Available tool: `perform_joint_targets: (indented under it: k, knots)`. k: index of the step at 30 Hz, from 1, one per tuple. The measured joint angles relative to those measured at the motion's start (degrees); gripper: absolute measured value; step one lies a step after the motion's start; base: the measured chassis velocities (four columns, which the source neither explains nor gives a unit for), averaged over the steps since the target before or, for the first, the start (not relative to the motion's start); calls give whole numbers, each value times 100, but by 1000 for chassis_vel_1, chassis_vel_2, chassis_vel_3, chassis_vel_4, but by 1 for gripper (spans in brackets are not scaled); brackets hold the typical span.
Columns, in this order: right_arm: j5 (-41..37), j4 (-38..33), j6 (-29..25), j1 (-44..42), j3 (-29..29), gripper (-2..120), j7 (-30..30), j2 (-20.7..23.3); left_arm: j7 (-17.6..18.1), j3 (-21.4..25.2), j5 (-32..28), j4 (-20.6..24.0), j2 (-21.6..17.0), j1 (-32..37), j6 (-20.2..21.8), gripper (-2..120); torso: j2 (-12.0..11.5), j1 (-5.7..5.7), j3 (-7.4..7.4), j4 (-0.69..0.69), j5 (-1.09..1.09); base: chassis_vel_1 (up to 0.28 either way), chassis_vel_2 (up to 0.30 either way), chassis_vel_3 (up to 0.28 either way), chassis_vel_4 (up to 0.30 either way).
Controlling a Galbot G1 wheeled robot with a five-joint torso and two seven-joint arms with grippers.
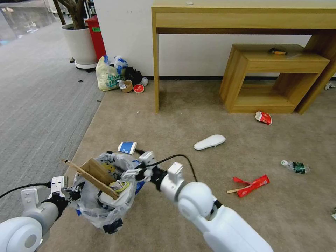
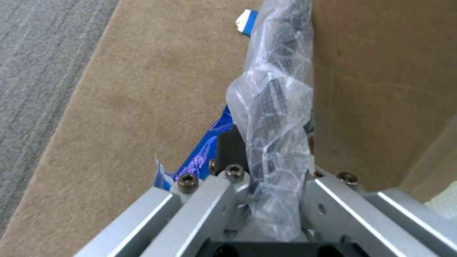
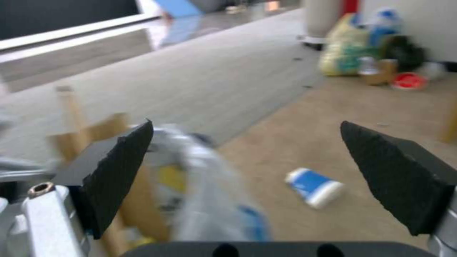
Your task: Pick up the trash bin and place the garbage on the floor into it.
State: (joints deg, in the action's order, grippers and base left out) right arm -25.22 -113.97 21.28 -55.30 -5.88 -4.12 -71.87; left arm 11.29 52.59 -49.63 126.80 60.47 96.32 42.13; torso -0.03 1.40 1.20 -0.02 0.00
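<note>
Crinkled clear plastic is what my left gripper (image 2: 266, 200) has: its metal fingers (image 2: 205, 200) are clamped on the lined rim of the trash bin (image 1: 105, 199), holding the bin off the floor (image 1: 196, 115) at the lower left of the head view. The bin tilts, its mouth turned up and toward the right arm. Brown cardboard (image 1: 99, 176) and a wooden stick (image 1: 75, 167) poke out of it, their long axes slanting up toward the grey striped carpet (image 1: 38, 98); a white foam insole (image 1: 112, 200) lies inside, mostly hidden under them. In the left wrist view the cardboard blocks the bin's inside.

My right gripper (image 3: 247, 167) sits at the bin's far rim with its black pads (image 3: 114, 171) spread wide and nothing between them. The liner in front of it is smeared, so I can't read its yellow print.

Just beyond the bin a blue-white cup (image 1: 127, 147) lies on its side on the beige carpet, its lettering too small to make out. Farther right are a second insole (image 1: 210, 141), lying crosswise, a red wrapper (image 1: 254, 184) with a stick under it, a plastic bottle (image 1: 295, 167) and another red wrapper (image 1: 263, 117) by the low wooden shelf (image 1: 273, 77). The yellowish-green bag (image 1: 107, 75) by the wall carries green print I can't read.
</note>
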Motion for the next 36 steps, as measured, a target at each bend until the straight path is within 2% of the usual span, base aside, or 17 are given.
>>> perform_joint_targets:
  k: [9,11,15,23,36]
  knots:
    - [325,-157,-12,-666,720,100,460,132,-132,66,106,93,129,146,0,0,0,0,0,-1,0,0,0,0,0]
    - [668,-243,-113,-1181,1087,100,494,48,-336,141,265,161,231,303,0,0,0,0,0,0,1,0,0,0,0]
    - [1014,-321,-217,-1583,1379,100,489,1,-420,202,359,182,306,380,0,0,0,0,0,-1,0,0,0,0,0]
    - [1232,-454,-246,-2013,1663,100,488,-136,-545,329,446,140,354,452,0,0,0,0,-1,-1,0,0,0,0,0]
    - [1459,-612,-163,-2303,1783,100,481,-259,-731,540,436,120,349,560,0,0,0,0,0,0,0,0,0,0,0]
